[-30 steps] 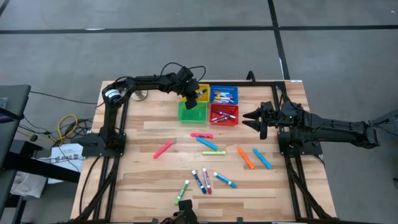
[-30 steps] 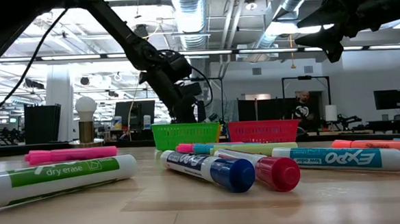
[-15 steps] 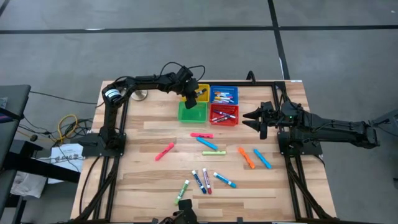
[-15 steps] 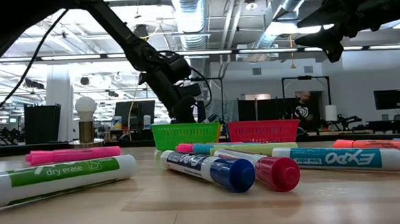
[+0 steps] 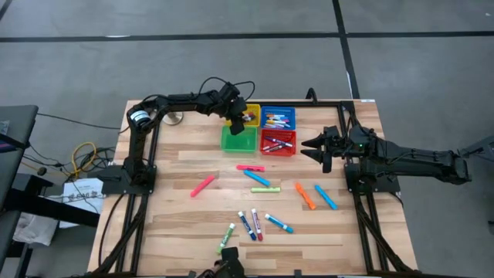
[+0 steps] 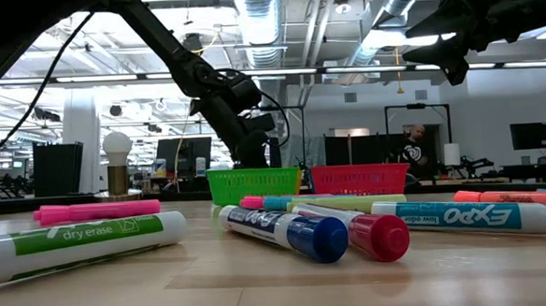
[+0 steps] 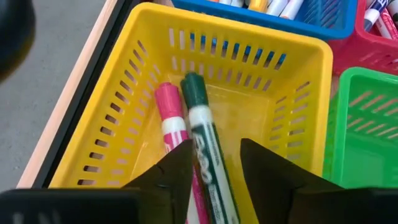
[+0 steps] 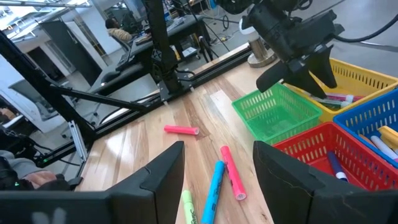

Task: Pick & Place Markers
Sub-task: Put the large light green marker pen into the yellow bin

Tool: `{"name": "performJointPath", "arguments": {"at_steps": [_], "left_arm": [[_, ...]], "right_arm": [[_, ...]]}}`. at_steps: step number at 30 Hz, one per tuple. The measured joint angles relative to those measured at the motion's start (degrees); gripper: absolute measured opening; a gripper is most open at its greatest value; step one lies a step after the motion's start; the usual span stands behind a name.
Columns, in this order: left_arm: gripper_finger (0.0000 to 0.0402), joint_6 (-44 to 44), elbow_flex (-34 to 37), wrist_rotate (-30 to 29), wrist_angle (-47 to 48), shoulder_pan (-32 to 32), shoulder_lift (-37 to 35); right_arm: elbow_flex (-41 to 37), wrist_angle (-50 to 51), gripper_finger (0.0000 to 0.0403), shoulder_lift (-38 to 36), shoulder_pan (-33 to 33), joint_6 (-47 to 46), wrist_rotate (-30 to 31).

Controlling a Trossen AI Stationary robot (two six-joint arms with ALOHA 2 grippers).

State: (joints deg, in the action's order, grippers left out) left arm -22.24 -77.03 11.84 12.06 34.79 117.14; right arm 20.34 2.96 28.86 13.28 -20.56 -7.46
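Note:
My left gripper hangs open over the yellow basket, at the far side of the table. A green-capped marker lies on the basket's floor beside a pink-capped marker. The green one's near end runs between my fingers. My right gripper stands open in the air at the table's right, with nothing between its fingers. More markers lie loose on the table: pink, blue, orange and several near the front edge. My left gripper points slanting down into the yellow basket, its fingers along the green-capped marker's white barrel. A gap shows between the barrel and one finger. Whether the other finger touches the barrel, I cannot tell. The marker lies on the basket's floor.
A blue basket and a red basket hold several markers; the green basket stands in front of the yellow one. A round metal object stands at the far left. In the low view, markers lie close to the front edge.

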Motion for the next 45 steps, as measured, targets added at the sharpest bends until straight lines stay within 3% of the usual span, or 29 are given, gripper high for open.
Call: {"name": "performJointPath", "arguments": {"at_steps": [7,15,23,33,45], "left_arm": [[0.0168,0.13,0.00,-0.24,-0.23,0.00,-1.20],[0.0176,0.79,-0.02,-1.16,-0.53,-1.43,-9.28],[0.0177,12.52,-0.04,-1.09,0.10,-5.34,-18.69],[0.0177,23.55,-0.04,-1.06,7.84,-16.82,-26.17],[0.0177,42.94,-0.04,-5.05,10.96,-31.78,-27.52]], "right_arm": [[0.00,-0.01,0.0178,0.00,0.00,0.00,0.01],[0.00,0.00,0.0178,0.00,0.00,0.00,-0.01],[0.00,0.00,0.0178,0.00,-0.02,0.02,-0.01],[0.00,0.02,0.0178,0.00,0.00,0.02,-0.01],[0.01,0.02,0.0178,0.00,-0.02,0.04,-0.01]]}}
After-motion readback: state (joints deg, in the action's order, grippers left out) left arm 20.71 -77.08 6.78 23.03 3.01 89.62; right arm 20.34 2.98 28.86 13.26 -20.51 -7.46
